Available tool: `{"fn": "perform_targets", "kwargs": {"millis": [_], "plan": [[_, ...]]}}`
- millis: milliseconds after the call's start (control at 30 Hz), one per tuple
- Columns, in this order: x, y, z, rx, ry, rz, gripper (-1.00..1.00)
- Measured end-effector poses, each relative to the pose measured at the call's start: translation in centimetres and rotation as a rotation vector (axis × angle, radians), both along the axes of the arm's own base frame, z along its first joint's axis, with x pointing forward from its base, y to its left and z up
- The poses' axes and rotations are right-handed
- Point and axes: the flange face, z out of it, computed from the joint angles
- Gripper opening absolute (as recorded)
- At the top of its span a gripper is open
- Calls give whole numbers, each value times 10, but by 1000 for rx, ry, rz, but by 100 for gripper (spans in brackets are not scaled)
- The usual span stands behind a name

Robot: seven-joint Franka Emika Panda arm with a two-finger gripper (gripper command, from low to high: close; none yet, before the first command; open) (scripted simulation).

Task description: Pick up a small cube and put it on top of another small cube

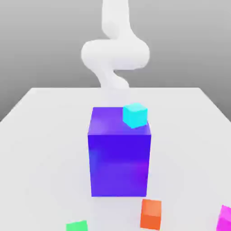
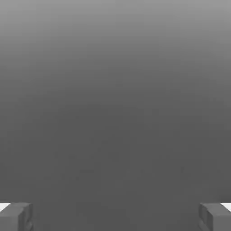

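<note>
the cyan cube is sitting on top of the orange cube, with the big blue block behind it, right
Not quite. The exterior view shows the cyan cube on top of the big blue-purple block, at the block's edge on the exterior view's right. The orange cube lies on the table in front of that block, with nothing on it.

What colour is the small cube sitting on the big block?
Cyan: the small cyan cube atop the big blue-purple block, clearest in the exterior view.

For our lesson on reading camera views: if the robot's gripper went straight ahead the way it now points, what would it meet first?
Nothing that can be seen. In the hand view the gripper is open, and past its fingertips lies plain grey, so the way looks free, though depth is unclear.
</note>
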Motion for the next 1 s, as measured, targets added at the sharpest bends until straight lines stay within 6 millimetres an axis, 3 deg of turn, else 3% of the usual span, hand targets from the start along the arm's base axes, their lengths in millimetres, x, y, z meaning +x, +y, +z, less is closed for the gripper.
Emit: {"fn": "perform_targets", "kwargs": {"millis": [267,500,667,767,1000], "plan": [[86,65,-101,-118,186,219,0],[129,131,-208,-211,337,424,0],[138,187,-292,-274,440,594,0],[138,210,-344,-306,502,681,0],[111,265,-470,-372,644,902,0]]}}
